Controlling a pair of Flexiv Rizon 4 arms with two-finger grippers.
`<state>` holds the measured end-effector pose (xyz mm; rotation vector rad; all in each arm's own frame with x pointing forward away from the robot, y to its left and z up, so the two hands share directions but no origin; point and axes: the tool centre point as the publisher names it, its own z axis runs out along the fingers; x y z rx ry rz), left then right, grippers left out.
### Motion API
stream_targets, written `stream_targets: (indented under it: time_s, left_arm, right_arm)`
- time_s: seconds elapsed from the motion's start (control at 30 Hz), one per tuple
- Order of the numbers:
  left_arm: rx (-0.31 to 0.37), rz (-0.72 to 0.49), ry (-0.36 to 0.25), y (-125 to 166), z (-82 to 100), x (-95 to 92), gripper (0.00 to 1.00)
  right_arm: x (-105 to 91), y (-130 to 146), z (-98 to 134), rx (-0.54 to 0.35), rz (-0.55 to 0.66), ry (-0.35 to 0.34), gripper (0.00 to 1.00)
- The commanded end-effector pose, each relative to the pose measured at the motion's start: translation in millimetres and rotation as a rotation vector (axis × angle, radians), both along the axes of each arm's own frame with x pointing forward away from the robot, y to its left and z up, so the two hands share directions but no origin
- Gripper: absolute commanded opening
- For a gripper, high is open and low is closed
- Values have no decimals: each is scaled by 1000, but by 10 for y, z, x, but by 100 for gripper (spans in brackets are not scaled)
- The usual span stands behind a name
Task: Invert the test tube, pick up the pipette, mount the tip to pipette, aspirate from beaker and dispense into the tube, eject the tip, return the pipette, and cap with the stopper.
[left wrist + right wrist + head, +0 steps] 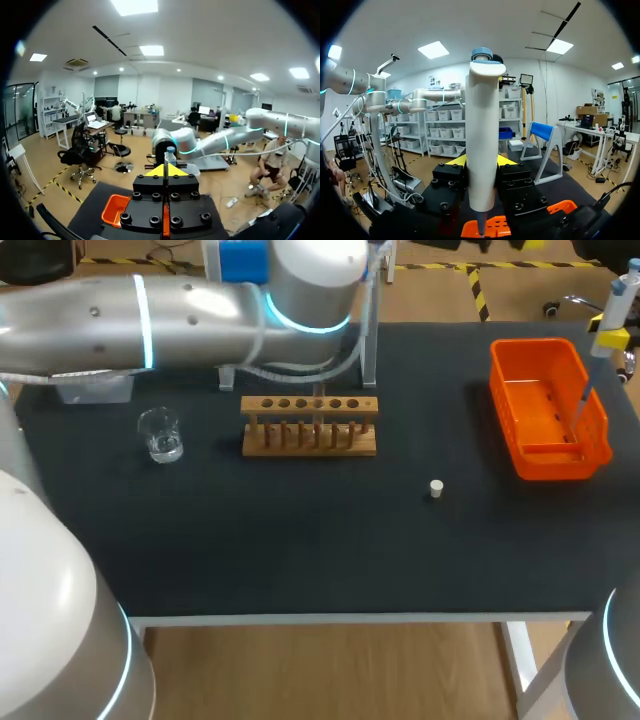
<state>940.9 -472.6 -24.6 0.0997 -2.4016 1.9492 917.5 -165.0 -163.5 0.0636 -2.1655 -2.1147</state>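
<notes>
1. Three steps look to be left, judging from your head view: eject the tip, return the pipette, cap the tube.
   - The pipette (612, 315) hangs over the orange bin (545, 455) at the table's (300, 540) far right, with its thin lower end pointing down into the bin.
   - You cannot tell from here whether a tip is on it.
   - One test tube (318, 428) stands upright in the wooden rack (310, 405).
   - The stopper (436, 488) lies alone on the mat to the rack's right, well apart from it, so capping is not done.
   - The beaker (160, 435) sits to the rack's left.
   - Your left arm (150, 315) stretches along the far edge, and its gripper shows only in part at the top edge of this view.

2. Left wrist view:
   - The left gripper (167, 171) points out level over the table, with the orange bin below and ahead of it.
   - Its two yellow tips meet along a thin seam.
   - Nothing shows between them, so record the jaws as closed and empty.

3. Right wrist view:
   - The right gripper (481, 161) has the pipette's white barrel clamped upright.
   - One yellow fingertip (457, 161) presses on each side, and the jaws stand only as wide as the barrel.
   - The blue plunger cap stands above the fingers.
   - The narrow nose points straight down at the orange bin beneath.
   - Judgement: you are placed for the eject step, and the view is too coarse to show whether a tip sits on the nose.
</notes>
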Motion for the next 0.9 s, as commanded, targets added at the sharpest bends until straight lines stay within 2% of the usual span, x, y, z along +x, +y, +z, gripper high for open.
stream_targets:
  time_s: [0.03,0.2,0.83,0.9]
  left_arm:
    - [-38,34,-9,-389,-108,-52,0]
    - [-38,66,-31,-566,-110,-171,0]
    - [-38,66,-31,-566,-110,-171,0]
    - [-35,52,-46,-614,-144,-160,0]
  right_arm:
    - [16,-17,1,-1,6,0,0]
    - [16,-17,1,-1,6,0,0]
    - [16,-17,1,-1,6,0,0]
    - [16,-17,1,-1,6,0,0]
